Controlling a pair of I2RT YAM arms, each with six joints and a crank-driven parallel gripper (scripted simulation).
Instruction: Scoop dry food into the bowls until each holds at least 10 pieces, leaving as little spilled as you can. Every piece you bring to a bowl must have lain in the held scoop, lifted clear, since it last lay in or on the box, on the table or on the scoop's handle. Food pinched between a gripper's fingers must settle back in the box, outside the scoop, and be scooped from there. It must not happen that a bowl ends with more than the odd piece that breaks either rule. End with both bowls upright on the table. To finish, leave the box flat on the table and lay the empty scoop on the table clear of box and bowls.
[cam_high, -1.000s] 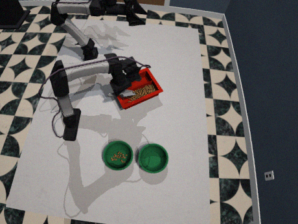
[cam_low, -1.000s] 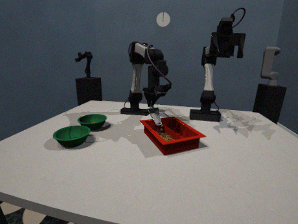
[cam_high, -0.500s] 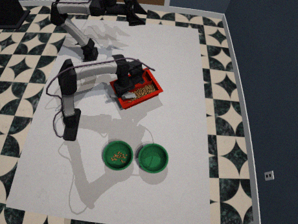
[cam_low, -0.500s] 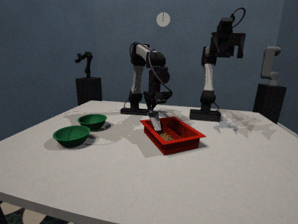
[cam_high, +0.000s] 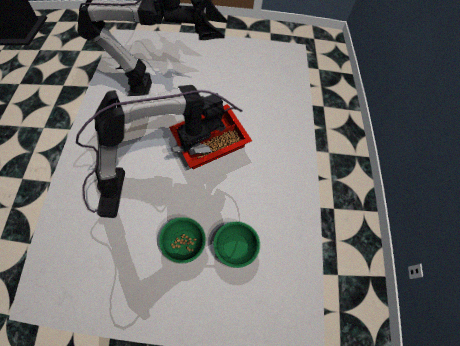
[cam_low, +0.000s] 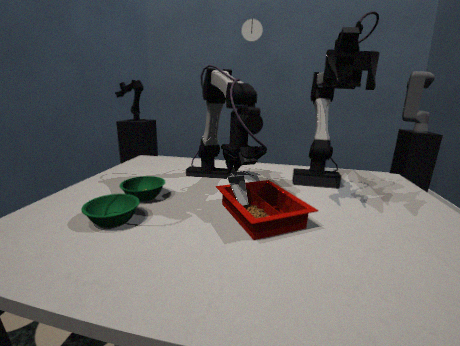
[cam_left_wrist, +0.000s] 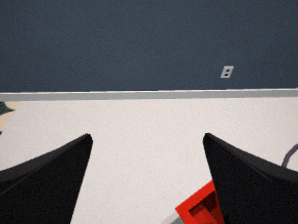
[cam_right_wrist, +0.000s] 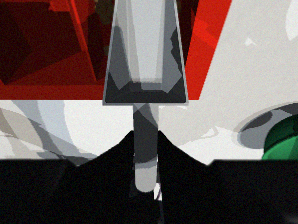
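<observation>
A red box (cam_high: 218, 156) (cam_low: 280, 223) (cam_left_wrist: 192, 201) (cam_right_wrist: 208, 45) stands flat, with brown food (cam_high: 227, 140) (cam_low: 256, 212) in one part. My right gripper (cam_high: 181, 145) (cam_right_wrist: 145, 133) is shut on the handle of the grey scoop (cam_high: 202, 149) (cam_low: 240, 194) (cam_right_wrist: 147, 55). The scoop tilts down into the box; its visible inside shows no pieces, its front end is cut off in the right wrist view. One green bowl (cam_high: 172, 228) (cam_low: 143, 188) (cam_right_wrist: 285, 149) holds several pieces; the other green bowl (cam_high: 236, 245) (cam_low: 111, 212) looks empty. Both stand upright. My left gripper (cam_high: 215, 29) (cam_low: 356, 86) (cam_left_wrist: 147, 136) is open, high up, empty.
The box has an inner divider (cam_low: 270, 201) and a raised rim. The two bowls stand close side by side, apart from the box. The left arm (cam_high: 117, 50) (cam_low: 322, 117) stays on the far side of the box from the bowls.
</observation>
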